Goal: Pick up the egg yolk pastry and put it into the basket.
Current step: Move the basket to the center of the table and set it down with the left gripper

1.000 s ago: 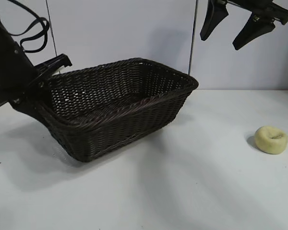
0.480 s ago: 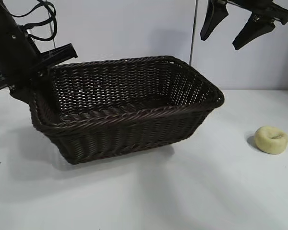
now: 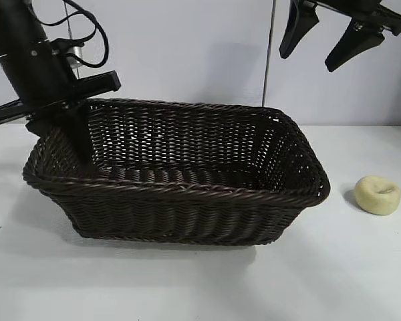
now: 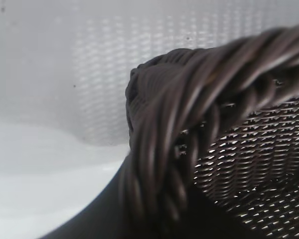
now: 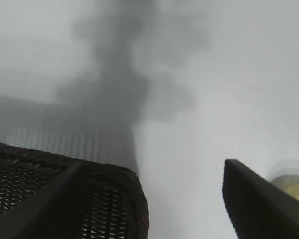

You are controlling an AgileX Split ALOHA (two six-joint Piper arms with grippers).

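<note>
The dark-brown wicker basket [image 3: 187, 186] stands on the white table at left centre. My left gripper [image 3: 68, 131] is shut on its left rim, with one finger inside the wall. The braided rim [image 4: 189, 104] fills the left wrist view. The egg yolk pastry [image 3: 378, 194], small, round and pale yellow, lies on the table to the right of the basket, apart from it. My right gripper [image 3: 309, 59] hangs open and empty high at the top right, above the gap between basket and pastry. In the right wrist view, one finger [image 5: 254, 204] partly hides the pastry [image 5: 295, 186], and the basket's corner [image 5: 104, 199] shows.
A pale wall with a vertical seam [image 3: 269, 67] stands behind the table. Bare white tabletop [image 3: 254, 281] lies in front of the basket and around the pastry.
The basket has swung round and shifted right, its right end now nearer the pastry. My left arm has risen and moved right with the rim. The right gripper and pastry have not moved.
</note>
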